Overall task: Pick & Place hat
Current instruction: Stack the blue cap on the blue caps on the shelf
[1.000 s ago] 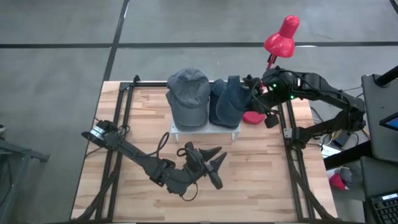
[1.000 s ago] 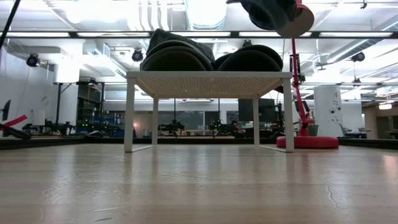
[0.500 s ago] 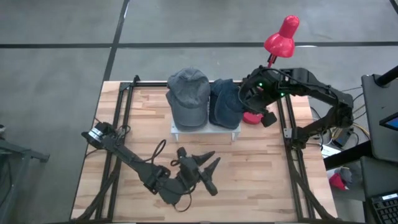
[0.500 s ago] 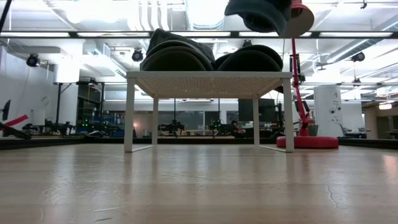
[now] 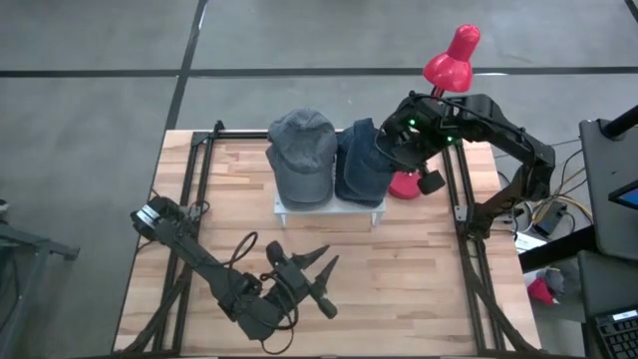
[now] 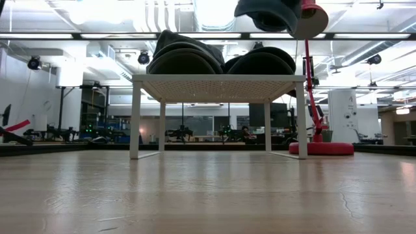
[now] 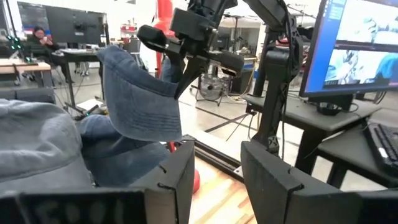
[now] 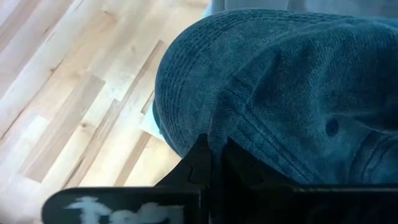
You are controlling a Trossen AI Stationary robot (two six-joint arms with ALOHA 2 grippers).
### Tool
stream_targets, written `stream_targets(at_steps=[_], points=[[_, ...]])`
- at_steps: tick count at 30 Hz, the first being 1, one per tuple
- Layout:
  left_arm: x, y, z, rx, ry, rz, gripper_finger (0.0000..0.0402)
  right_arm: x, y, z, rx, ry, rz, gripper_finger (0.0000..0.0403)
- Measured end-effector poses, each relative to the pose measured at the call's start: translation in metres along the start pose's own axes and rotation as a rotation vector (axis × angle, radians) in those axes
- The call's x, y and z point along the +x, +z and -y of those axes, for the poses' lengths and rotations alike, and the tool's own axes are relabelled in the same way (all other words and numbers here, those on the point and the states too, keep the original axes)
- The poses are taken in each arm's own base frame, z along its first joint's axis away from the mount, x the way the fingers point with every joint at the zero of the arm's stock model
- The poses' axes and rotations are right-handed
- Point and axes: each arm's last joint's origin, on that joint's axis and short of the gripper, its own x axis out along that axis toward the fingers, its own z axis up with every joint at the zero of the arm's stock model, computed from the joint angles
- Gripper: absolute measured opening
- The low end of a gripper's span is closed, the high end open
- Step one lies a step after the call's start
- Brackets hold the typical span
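— Where does everything sit on the desk (image 5: 419, 269)?

— A white stand (image 5: 329, 207) at the far middle carries grey caps (image 5: 301, 155) and other blue caps (image 5: 361, 165), side by side. My left gripper (image 5: 317, 280) waits near the front, part open, empty.

— And the hat itself?

— My right gripper (image 5: 391, 150) is pinched tight on its brim, holding the whole hat in the air.

— What could go wrong?

— The thin brim could slip free, or the hat could drag the grey caps or catch the red lamp (image 5: 451, 55) just beside it.
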Motion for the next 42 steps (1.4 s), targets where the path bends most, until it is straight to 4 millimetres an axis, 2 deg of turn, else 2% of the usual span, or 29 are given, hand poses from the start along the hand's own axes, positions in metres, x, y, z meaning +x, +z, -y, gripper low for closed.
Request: stream_targets(at_steps=[9, 13, 19, 25, 29, 36, 42], points=[[0.000, -0.001, -0.002, 0.036, 0.066, 0.004, 0.0131, 0.008, -0.018, 0.014, 0.041, 0.072, 0.035, 0.0012], [0.000, -0.004, -0.005, 0.077, 0.141, 0.010, 0.0129, 0.016, -0.020, 0.021, 0.060, 0.084, 0.017, 0.0013], [-0.003, 0.002, -0.015, 0.144, 0.128, 0.002, 0.0129, 0.031, -0.015, 0.032, 0.072, 0.119, -0.012, 0.0013], [-0.001, 0.006, -0.042, 0.132, 0.018, -0.083, 0.0128, 0.040, -0.012, 0.039, 0.081, 0.144, -0.035, 0.0013], [0.005, 0.005, -0.064, 0.138, 0.014, -0.165, 0.0128, 0.038, -0.012, 0.038, 0.080, 0.144, -0.034, 0.0013], [0.001, 0.012, -0.089, 0.185, 0.039, -0.199, 0.0129, 0.040, -0.013, 0.039, 0.089, 0.144, -0.037, 0.0013], [-0.004, 0.005, -0.112, 0.184, 0.044, -0.205, 0.0128, 0.049, -0.012, 0.044, 0.097, 0.163, -0.054, 0.0013]])
